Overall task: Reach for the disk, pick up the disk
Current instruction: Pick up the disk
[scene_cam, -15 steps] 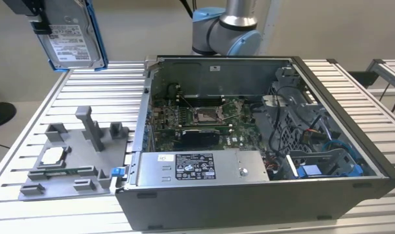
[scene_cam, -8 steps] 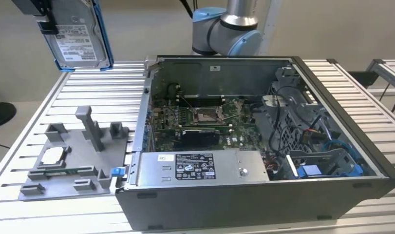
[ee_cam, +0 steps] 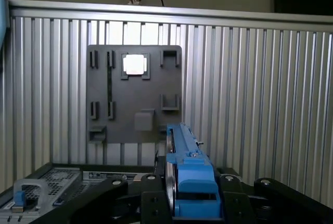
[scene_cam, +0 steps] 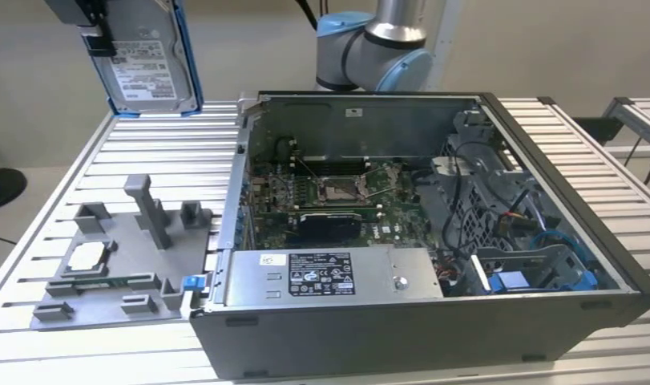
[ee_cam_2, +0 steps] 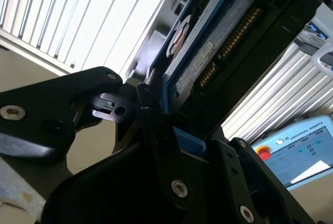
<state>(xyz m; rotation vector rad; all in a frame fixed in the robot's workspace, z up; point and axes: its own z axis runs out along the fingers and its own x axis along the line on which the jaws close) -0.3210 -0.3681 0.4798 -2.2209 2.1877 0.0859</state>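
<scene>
Fingers (ee_cam: 233,203) are closed on the disk (scene_cam: 148,56), one on either side of its blue-framed edge. Disk hangs clear above the slatted table (scene_cam: 46,216), long axis upright, towards the exterior view's left of the open computer case (scene_cam: 410,321).

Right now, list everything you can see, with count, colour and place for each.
disk: one, silver in a blue bracket, held above the table's far corner at the exterior view's left.
computer case: one, dark grey, open, on the table.
metal box: one, grey with black label, inside the computer case's near edge.
fixture plate: one, grey, on the table at the exterior view's left of the computer case.
chip: one, white-topped, seated in the fixture plate.
table: one, silver, slatted, under everything.
pendant: one, blue-grey with red button, beyond the table in the second wrist view.
arm: one, silver and blue, behind the computer case.
gripper: one, black, shut on the disk.
</scene>
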